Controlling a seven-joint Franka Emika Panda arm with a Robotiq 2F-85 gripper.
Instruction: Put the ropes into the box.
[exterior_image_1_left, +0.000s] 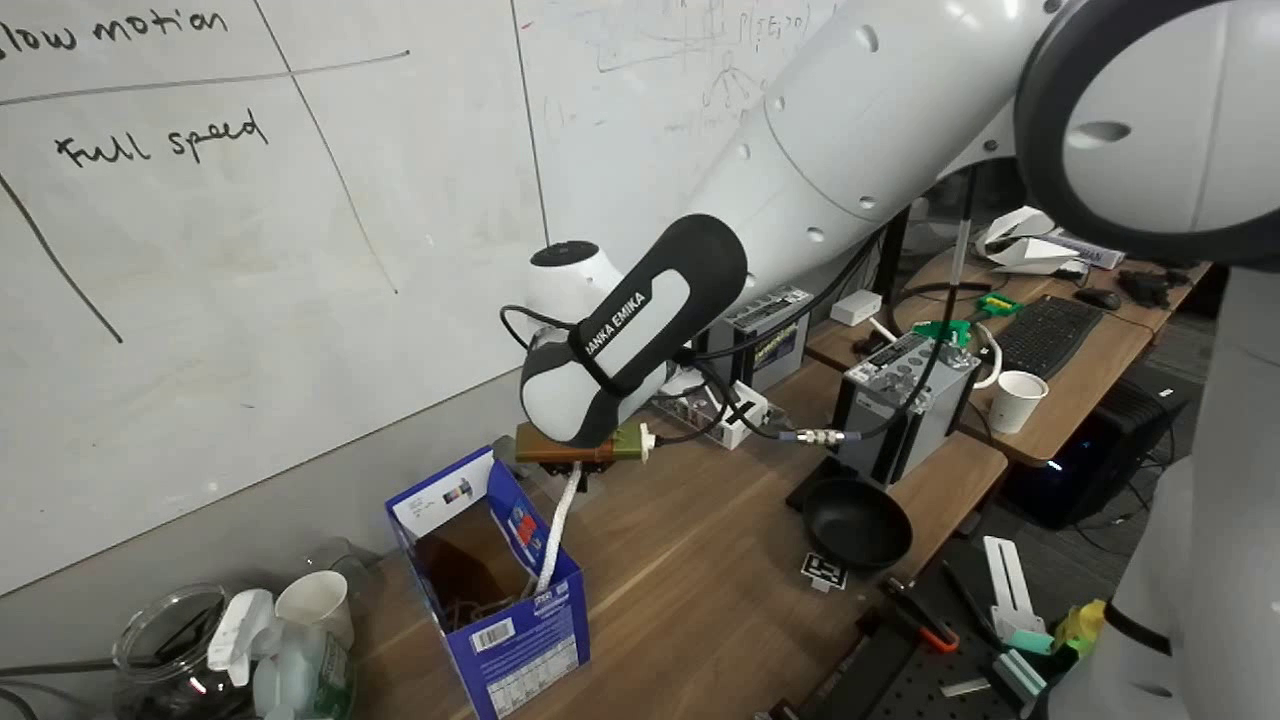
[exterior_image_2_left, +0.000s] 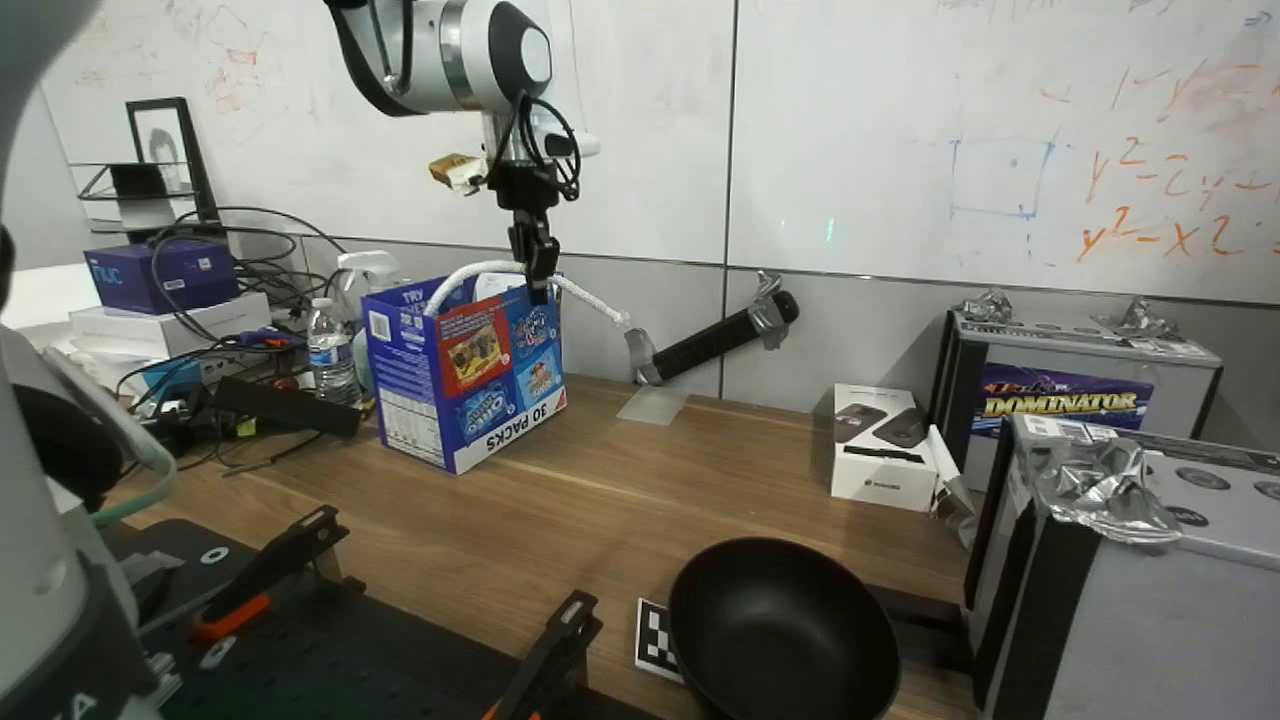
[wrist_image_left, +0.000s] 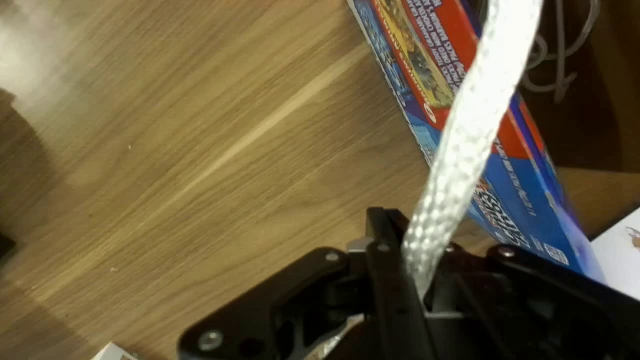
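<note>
A white braided rope (exterior_image_1_left: 558, 525) is pinched in my gripper (wrist_image_left: 387, 216); it also shows in the wrist view (wrist_image_left: 465, 135). In an exterior view the rope (exterior_image_2_left: 478, 268) arches from the near rim of the box through the fingers (exterior_image_2_left: 540, 282), and its free end hangs out on the far side. The open blue snack box (exterior_image_2_left: 410, 350) stands upright on the table; it shows in both exterior views (exterior_image_1_left: 530, 640). My gripper is shut on the rope, beside and above the box's printed wall. Thin pale cords (wrist_image_left: 560, 55) lie inside the box. The fingertips are partly hidden by the rope.
A spray bottle (exterior_image_1_left: 300, 670), a paper cup (exterior_image_1_left: 318, 605) and a glass jar stand beside the box. A black pan (exterior_image_2_left: 785, 630), a white phone box (exterior_image_2_left: 885, 455) and grey cases (exterior_image_2_left: 1130, 610) stand farther along the table. A whiteboard (exterior_image_2_left: 900, 150) wall runs behind.
</note>
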